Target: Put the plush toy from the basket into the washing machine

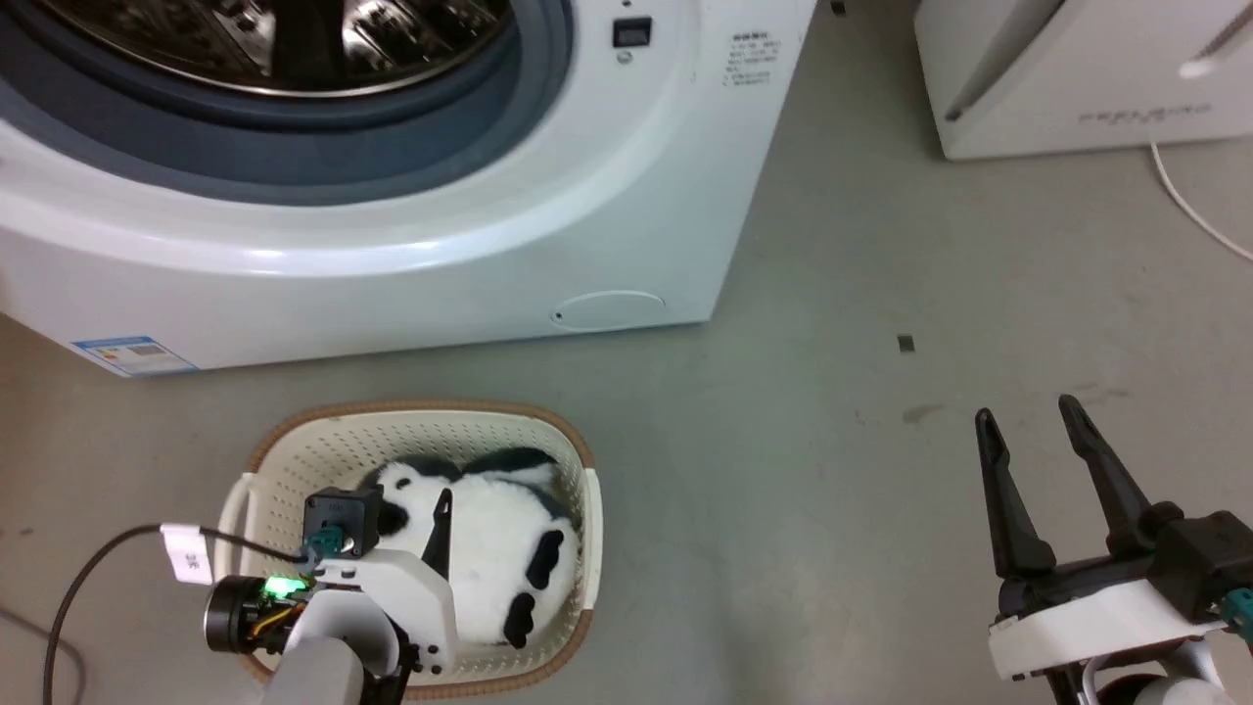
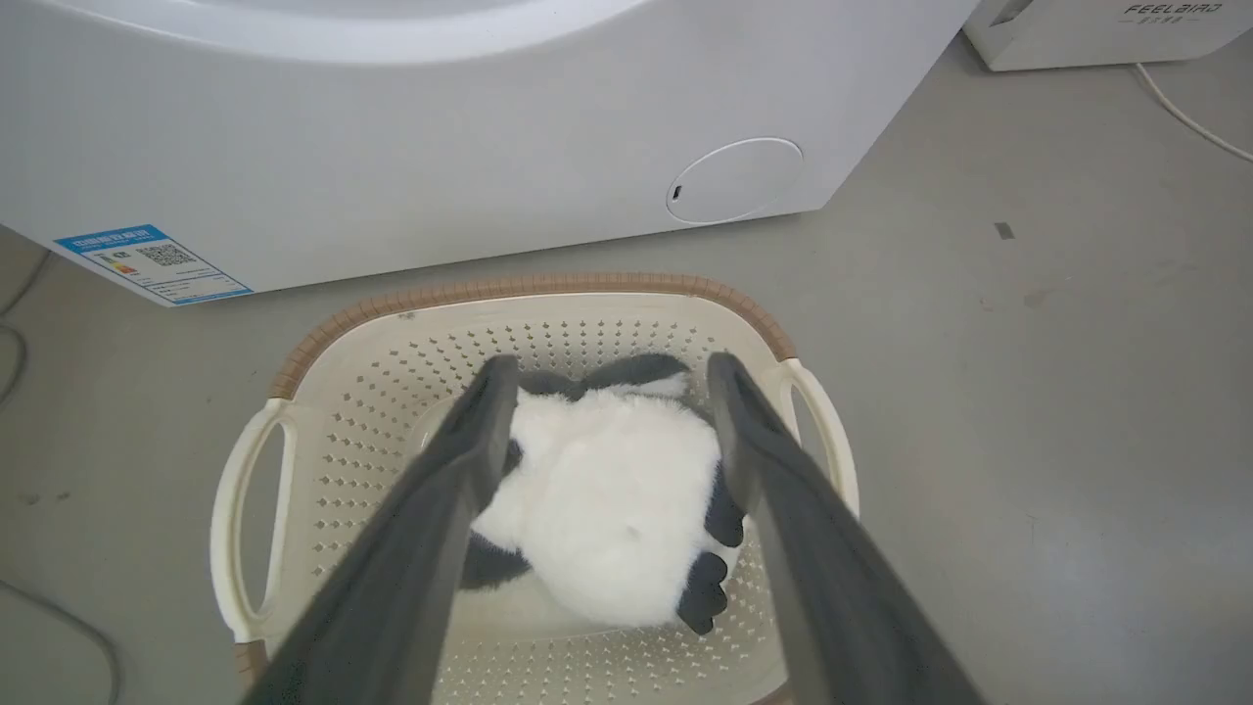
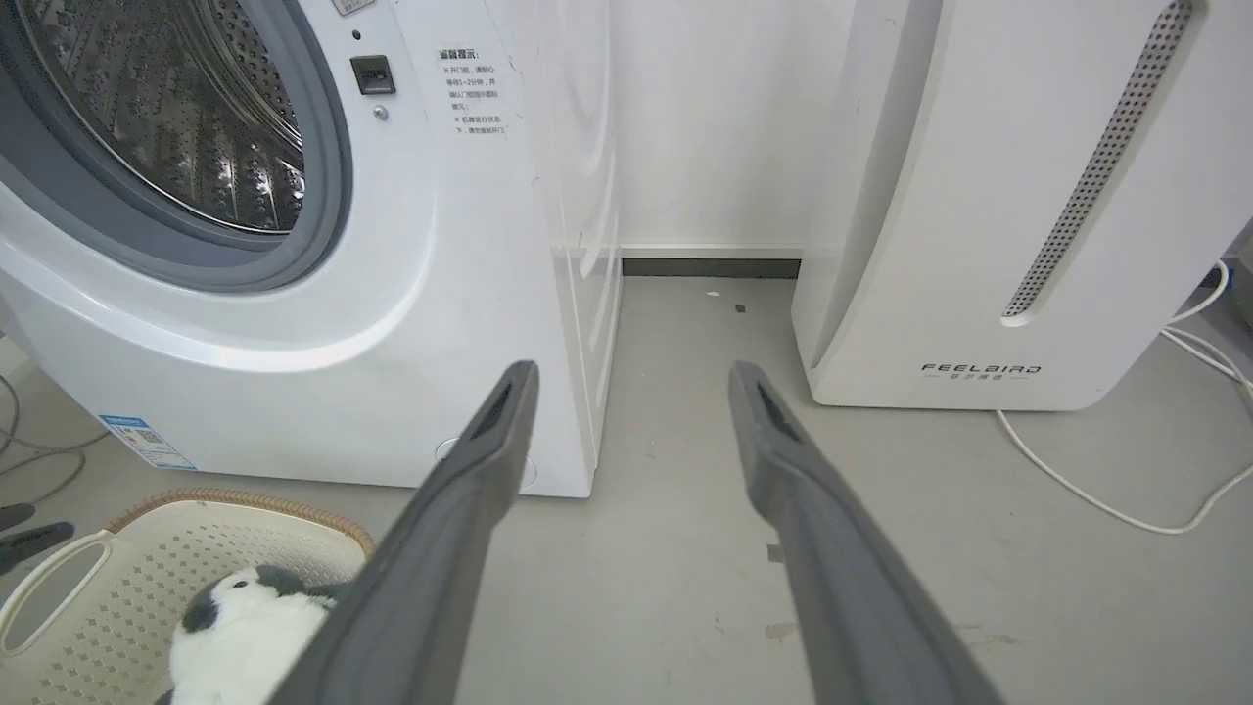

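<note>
The black-and-white plush toy (image 1: 489,548) lies in the cream basket (image 1: 421,406) on the floor, in front of the washing machine (image 1: 392,245). The machine's steel drum (image 1: 294,39) shows through the grey-blue gasket. My left gripper (image 1: 406,504) is above the basket, open, its fingers not yet around the toy's white body. From the left wrist the toy (image 2: 607,490) appears between the spread fingers (image 2: 470,450) of that gripper (image 2: 612,367), inside the basket (image 2: 529,287). My right gripper (image 1: 1026,411) stands open over bare floor at the lower right, holding nothing.
The white FEELBIRD appliance (image 1: 1077,78) stands to the right of the washing machine, with a white cable (image 1: 1194,206) trailing on the floor beside it. A dark cable (image 1: 88,578) runs along the floor left of the basket. Bare grey floor separates the basket from my right gripper.
</note>
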You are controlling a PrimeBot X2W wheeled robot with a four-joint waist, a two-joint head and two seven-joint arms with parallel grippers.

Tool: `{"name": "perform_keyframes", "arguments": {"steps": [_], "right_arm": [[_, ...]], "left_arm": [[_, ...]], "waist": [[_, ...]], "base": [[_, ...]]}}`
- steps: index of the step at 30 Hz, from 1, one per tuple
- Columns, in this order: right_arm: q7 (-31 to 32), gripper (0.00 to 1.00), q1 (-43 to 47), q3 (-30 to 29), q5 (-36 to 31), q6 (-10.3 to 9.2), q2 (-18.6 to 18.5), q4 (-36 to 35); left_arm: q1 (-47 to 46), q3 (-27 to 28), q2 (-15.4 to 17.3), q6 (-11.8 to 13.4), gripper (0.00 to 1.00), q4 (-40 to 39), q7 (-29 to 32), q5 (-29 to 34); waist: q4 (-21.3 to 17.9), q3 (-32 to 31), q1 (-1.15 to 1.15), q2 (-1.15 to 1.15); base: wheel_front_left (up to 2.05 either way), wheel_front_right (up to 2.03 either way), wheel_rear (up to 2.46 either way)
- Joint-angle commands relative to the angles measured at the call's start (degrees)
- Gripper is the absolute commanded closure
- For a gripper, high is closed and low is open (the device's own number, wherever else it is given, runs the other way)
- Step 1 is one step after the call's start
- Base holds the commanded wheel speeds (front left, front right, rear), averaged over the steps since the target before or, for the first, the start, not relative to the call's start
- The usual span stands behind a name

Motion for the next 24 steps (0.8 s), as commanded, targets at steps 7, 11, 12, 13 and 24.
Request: {"name": "perform_keyframes", "arguments": {"steps": [7, 11, 12, 13, 24], "right_arm": [[-1.4, 0.00, -2.1, 0.2, 1.8, -0.03, 0.0, -0.6], [-1.9, 0.00, -2.8, 0.3, 2.7, -0.03, 0.0, -0.6], [-2.0, 0.00, -2.9, 0.4, 2.9, -0.04, 0.0, -0.6], [-2.1, 0.00, -3.1, 0.4, 3.2, -0.04, 0.0, -0.7], [-3.4, 0.00, -4.7, 1.6, 7.3, -0.04, 0.0, -0.5]], "left_arm": [[-5.7, -0.6, 2.5, -0.9, 0.00, 6.8, 2.3, -1.7], [-8.4, -1.7, 4.1, -1.7, 0.00, 10.2, 4.1, -1.7], [-9.0, -2.0, 4.5, -1.9, 0.00, 11.0, 4.4, -1.8], [-9.6, -2.1, 5.0, -2.1, 0.00, 11.8, 4.8, -1.9], [-16.0, -4.7, 10.0, -3.7, 0.00, 18.8, 7.8, -3.5]], "waist": [[-2.4, 5.3, 0.00, 0.00], [-3.7, 8.0, 0.00, 0.00], [-4.0, 8.6, 0.00, 0.00], [-4.3, 9.4, 0.00, 0.00], [-8.0, 16.9, 0.00, 0.00]], "base": [[0.00, 0.00, 0.00], [0.00, 0.00, 0.00], [0.00, 0.00, 0.00], [0.00, 0.00, 0.00], [0.00, 0.00, 0.00]]}}
